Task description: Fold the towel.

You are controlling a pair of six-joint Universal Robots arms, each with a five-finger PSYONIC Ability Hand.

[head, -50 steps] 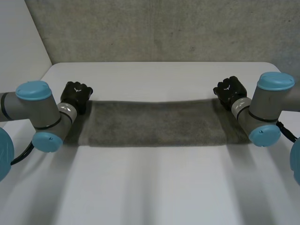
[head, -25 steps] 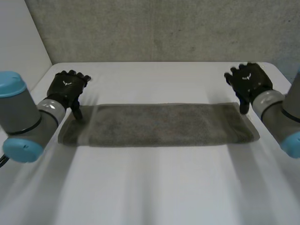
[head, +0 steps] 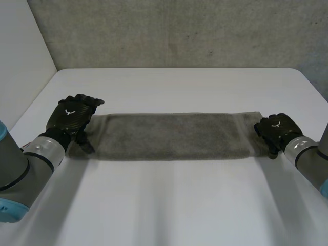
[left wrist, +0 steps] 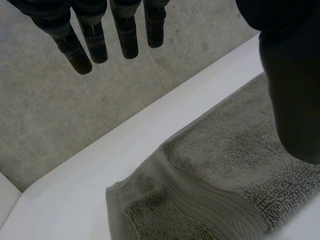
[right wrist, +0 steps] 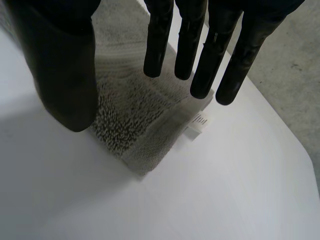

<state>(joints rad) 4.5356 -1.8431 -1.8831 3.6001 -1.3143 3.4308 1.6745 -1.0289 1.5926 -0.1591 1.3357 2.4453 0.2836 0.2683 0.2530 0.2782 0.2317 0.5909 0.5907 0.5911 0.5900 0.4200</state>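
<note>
Head view: the grey towel lies as a long strip across the white table. Your left hand and right hand are at its ends, fingers straight, holding nothing. Pinch matching corners evenly before lifting.

Your left hand is raised near the left edge of the table, fingers straight, thumb apart. Your right hand, near the right edge, is lower but posed the same.
</note>
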